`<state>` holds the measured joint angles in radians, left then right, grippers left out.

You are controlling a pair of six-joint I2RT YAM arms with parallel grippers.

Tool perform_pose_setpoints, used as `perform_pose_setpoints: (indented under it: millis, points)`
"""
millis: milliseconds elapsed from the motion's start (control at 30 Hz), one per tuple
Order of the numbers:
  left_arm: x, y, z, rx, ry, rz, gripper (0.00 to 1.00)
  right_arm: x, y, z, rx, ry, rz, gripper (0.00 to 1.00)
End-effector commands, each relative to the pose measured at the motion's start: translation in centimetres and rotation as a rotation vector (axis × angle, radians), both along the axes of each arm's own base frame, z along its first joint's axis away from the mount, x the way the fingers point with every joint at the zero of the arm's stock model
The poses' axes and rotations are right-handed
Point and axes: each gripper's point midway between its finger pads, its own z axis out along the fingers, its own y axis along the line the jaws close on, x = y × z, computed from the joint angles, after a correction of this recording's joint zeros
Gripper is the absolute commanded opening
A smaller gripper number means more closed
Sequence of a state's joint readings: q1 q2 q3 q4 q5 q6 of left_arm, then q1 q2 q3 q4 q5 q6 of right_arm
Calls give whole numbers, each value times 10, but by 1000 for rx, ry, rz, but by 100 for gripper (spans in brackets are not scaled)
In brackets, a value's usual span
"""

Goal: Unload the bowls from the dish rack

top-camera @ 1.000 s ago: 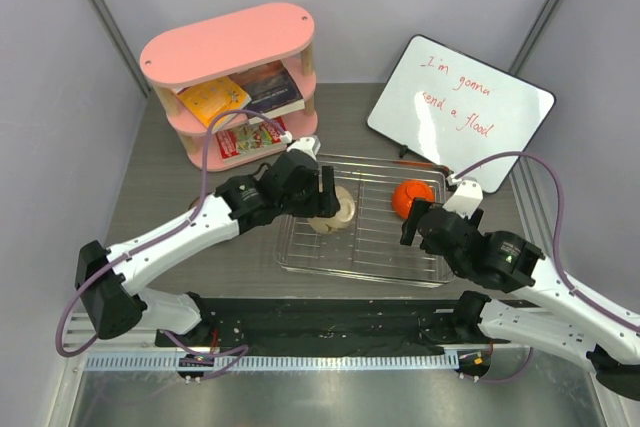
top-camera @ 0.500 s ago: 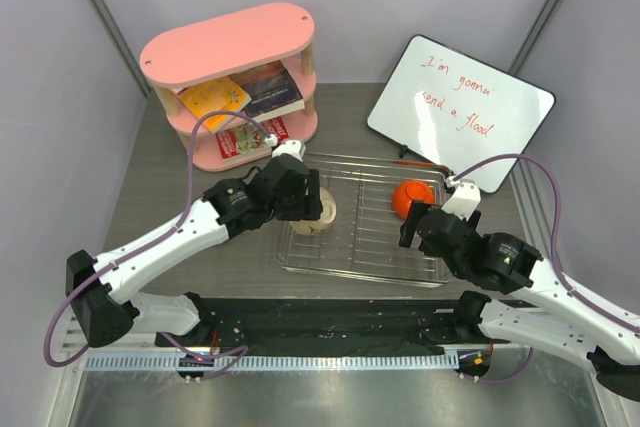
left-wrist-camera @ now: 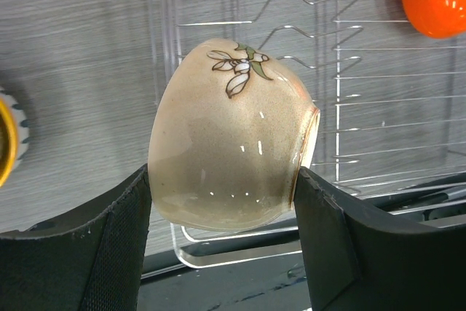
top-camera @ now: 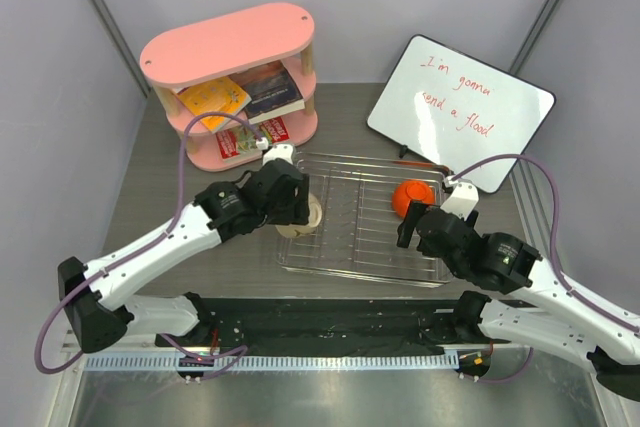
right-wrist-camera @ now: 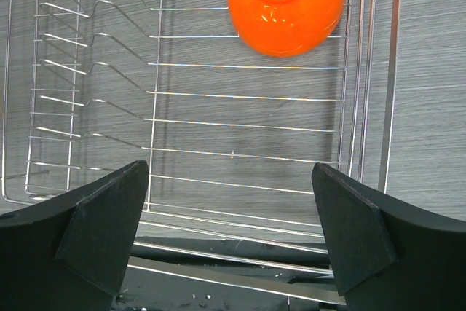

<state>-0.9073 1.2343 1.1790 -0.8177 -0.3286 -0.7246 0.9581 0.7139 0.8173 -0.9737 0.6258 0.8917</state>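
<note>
Grey wood-grain table (top-camera: 150, 217) fills the middle of the top view. Dish rack (top-camera: 360, 232), silver wire, sits at frame centre, long side running left to right. Pink oval shelf (top-camera: 230, 42) in the upper left, with books and packets on its tiers. Whiteboard (top-camera: 460, 112) in the upper right, leaning, red handwriting on it.

Left gripper (left-wrist-camera: 226, 180): both fingers pressed against a cream bowl (left-wrist-camera: 229, 154), one on each side, firm hold. The bowl is tipped on its side with a painted flower on the upper wall. In the top view it sits over the rack's left rim, just left of centre.

Right gripper (right-wrist-camera: 229, 172): fingers spread wide with nothing between them, hovering over the rack's lower-right part.

Orange bowl (right-wrist-camera: 286, 5): upside down on the bars, in the rack's upper-right corner, apart from the right fingers.

Sliver of a yellow bowl (left-wrist-camera: 6, 143) at the far left edge of the left wrist view, on the table outside the rack
</note>
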Motion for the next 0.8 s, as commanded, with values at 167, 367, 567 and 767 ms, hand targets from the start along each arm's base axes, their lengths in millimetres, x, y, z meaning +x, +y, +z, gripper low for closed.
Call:
perform_pose_setpoints:
  millis: [167, 367, 567, 767]
  points:
    - [10, 38, 59, -2, -176, 106, 0, 5, 4, 7, 14, -30, 4, 100]
    - [8, 87, 72, 133, -233, 244, 0, 5, 4, 6, 14, -27, 2, 100]
    - [10, 124, 74, 333, -248, 321, 0, 5, 4, 5, 14, -26, 3, 100]
    - [14, 163, 79, 578, -237, 400, 0, 5, 5, 5, 16, -27, 8, 100]
